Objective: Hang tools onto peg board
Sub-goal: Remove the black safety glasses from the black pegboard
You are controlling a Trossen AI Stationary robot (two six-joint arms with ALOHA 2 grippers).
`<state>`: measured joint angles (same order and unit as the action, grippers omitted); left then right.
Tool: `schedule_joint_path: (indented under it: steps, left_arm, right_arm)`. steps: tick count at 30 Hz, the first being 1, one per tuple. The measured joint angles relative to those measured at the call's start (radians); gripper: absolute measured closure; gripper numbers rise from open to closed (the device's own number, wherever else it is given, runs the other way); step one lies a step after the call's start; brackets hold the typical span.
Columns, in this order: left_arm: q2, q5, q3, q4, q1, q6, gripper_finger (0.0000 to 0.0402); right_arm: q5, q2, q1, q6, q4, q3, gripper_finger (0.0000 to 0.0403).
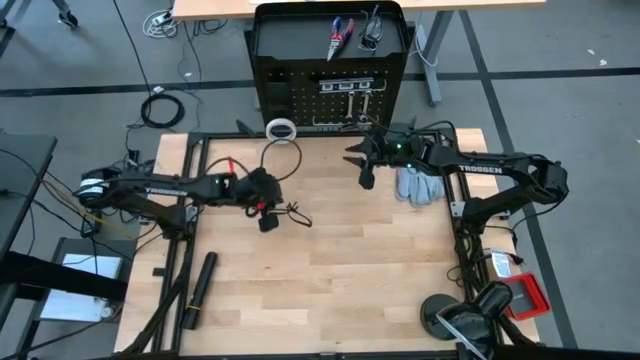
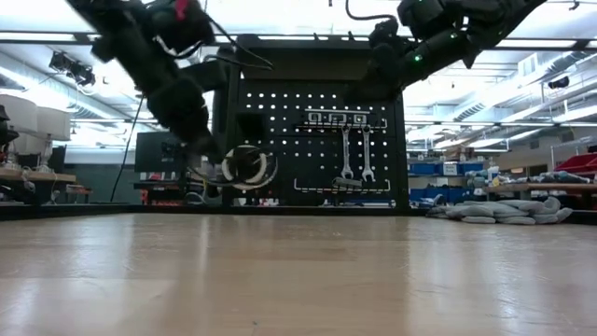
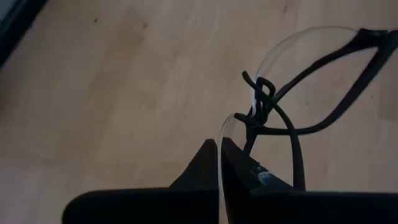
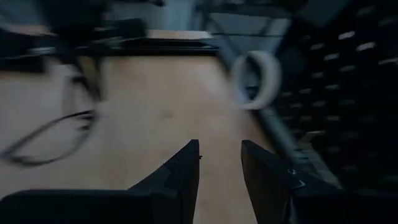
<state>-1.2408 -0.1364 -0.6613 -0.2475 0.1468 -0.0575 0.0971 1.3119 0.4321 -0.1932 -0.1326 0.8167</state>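
Cylinder (image 1: 199,289): a long black tube lying on the worktop (image 1: 330,270), near the front left corner, well apart from the peg board (image 1: 330,75).

Left claw (image 1: 268,218): over the worktop, left of centre and well in front of the peg board. Its fingers (image 3: 208,168) are pressed together on the edge of a lens, pinching the glasses (image 3: 298,99). In the high view a black cable arcs from the claw toward the board. In the left wrist view the black frame and folded arms hang above bare wood.

Tape ring (image 1: 282,128): white, hanging low on the face of the peg board, toward its left side. The right wrist view shows it upright against the board.

Peg board: a large upright black panel with rows of small holes, at the far edge of the worktop, middle.

Pliers (image 1: 340,36): red and blue handles, lying on the board's top shelf beside a second pair of glasses (image 1: 371,32).

Wrenches (image 2: 355,154): two silver ones hang side by side on the board's face, right of centre.

Right claw (image 1: 366,170): held above the worktop just in front of the board's right half. Its fingers are spread apart with nothing between them.

Gloves (image 1: 418,184): a grey heap on the worktop, right of the right claw, near the board's right corner.
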Motion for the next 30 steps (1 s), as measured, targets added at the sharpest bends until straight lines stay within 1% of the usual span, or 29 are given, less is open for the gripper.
schedule_joint_path:
  steps: [2, 4, 6, 9, 12, 17, 22, 24, 26, 30]
  left_arm:
    - [0.000, -0.019, 0.047, 0.056, -0.007, -0.037, 0.0401]
    - [0.000, -0.051, 0.084, 0.074, -0.006, -0.081, 0.0401]
    - [0.000, -0.087, 0.111, 0.093, -0.005, -0.118, 0.0401]
    - [0.000, -0.121, 0.152, 0.129, -0.006, -0.185, 0.0401]
    - [-0.002, -0.129, 0.186, 0.155, -0.006, -0.252, 0.0401]
    - [-0.002, -0.128, 0.242, 0.194, -0.006, -0.393, 0.0401]
    - [-0.001, -0.132, 0.258, 0.205, -0.005, -0.469, 0.0400]
    - [-0.002, -0.137, 0.260, 0.225, -0.006, -0.472, 0.0392]
    - [-0.003, -0.144, 0.261, 0.248, -0.006, -0.468, 0.0375]
    - [-0.004, -0.170, 0.261, 0.294, -0.006, -0.430, 0.0322]
  right_arm:
    - [-0.086, 0.002, -0.013, -0.048, -0.031, 0.000, 0.0275]
    - [-0.158, 0.003, -0.019, -0.074, -0.057, 0.000, 0.0275]
    - [-0.208, 0.003, -0.020, -0.079, -0.100, -0.001, 0.0275]
    - [-0.227, 0.003, -0.019, -0.054, -0.161, -0.001, 0.0277]
    - [-0.227, 0.003, -0.019, -0.021, -0.208, 0.000, 0.0277]
    - [-0.228, 0.003, -0.024, -0.019, -0.244, 0.000, 0.0277]
    - [-0.301, 0.003, -0.023, -0.021, -0.256, 0.013, 0.0278]
    - [-0.305, 0.003, -0.023, -0.047, -0.257, 0.017, 0.0272]
    - [-0.306, 0.003, -0.025, -0.058, -0.253, 0.017, 0.0262]
    - [-0.307, 0.003, -0.025, -0.042, -0.218, 0.017, 0.0230]
